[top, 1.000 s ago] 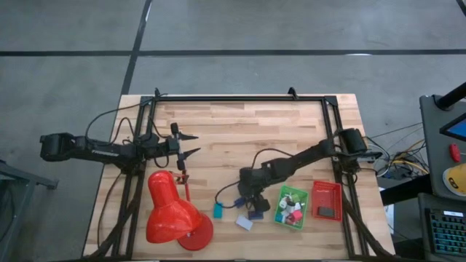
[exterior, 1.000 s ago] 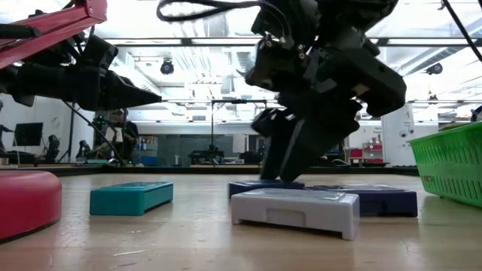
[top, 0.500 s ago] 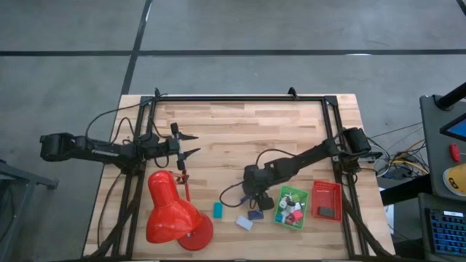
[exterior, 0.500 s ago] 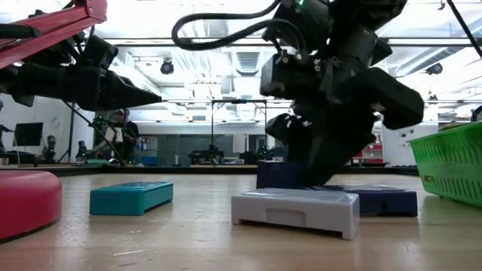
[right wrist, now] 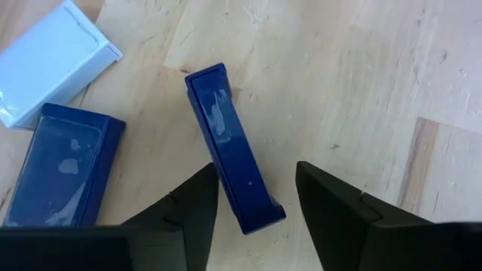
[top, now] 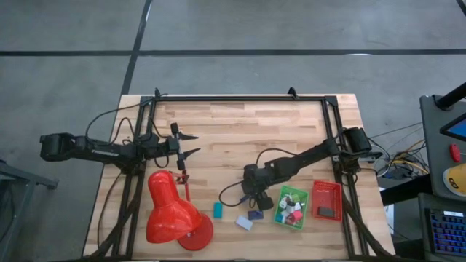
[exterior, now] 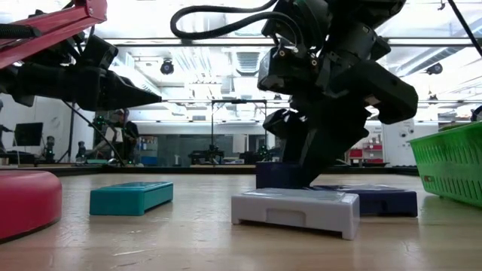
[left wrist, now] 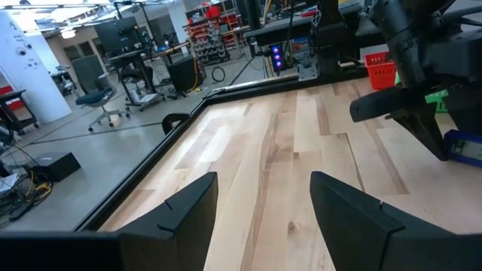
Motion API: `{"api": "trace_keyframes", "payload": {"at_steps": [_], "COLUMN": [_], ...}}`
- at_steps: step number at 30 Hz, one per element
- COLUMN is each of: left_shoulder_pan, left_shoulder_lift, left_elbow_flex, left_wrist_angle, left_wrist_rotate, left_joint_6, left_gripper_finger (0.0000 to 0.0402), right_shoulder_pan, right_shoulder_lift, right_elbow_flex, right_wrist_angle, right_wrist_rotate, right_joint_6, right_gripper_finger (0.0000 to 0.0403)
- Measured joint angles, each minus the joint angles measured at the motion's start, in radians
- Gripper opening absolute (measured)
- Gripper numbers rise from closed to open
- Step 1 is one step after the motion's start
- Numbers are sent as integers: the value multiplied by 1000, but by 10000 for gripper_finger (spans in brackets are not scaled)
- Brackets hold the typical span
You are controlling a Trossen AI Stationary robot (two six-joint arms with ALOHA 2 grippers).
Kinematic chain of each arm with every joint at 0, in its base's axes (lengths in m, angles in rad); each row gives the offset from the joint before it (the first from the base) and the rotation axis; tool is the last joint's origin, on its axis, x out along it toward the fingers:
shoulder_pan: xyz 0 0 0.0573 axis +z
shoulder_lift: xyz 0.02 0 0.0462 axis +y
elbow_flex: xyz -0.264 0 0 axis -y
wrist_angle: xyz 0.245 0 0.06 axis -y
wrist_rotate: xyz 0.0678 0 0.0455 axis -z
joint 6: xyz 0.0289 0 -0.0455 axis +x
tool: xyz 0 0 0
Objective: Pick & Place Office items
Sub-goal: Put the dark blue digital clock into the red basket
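The right claw (right wrist: 252, 199) was closing around a dark blue block (right wrist: 232, 147) stood on edge, probably bound for the green tray (top: 280, 213); the left claw (left wrist: 263, 203) waited half-open.

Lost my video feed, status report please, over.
Right end effector down at the table, fingers astride an upended dark blue block, grip unconfirmed. Left end effector open, waiting beside the lamp. White block lies close alongside.

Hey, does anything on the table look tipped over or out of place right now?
Yes. One dark blue block stands on its narrow edge between the right gripper's fingers, while its dark blue twin and the white block lie flat beside it. The red desk lamp is bent low over the table's front edge.
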Motion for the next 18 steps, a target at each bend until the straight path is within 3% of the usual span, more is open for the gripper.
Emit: {"api": "trace_keyframes", "payload": {"at_steps": [13, 18], "left_shoulder_pan": [0, 0], "left_shoulder_lift": [0, 0], "left_elbow_flex": [0, 0], "left_wrist_angle": [0, 0], "left_wrist_rotate": [0, 0], "left_joint_6": [0, 0], "left_gripper_finger": [218, 218], "right_shoulder_pan": [0, 0], "right_shoulder_lift": [-2, -2], "right_elbow_flex": [1, 1], "right_wrist_angle": [1, 1], "right_wrist_rotate": [-1, -1], "right_joint_6": [-7, -27], "right_gripper_finger": [62, 55]}}
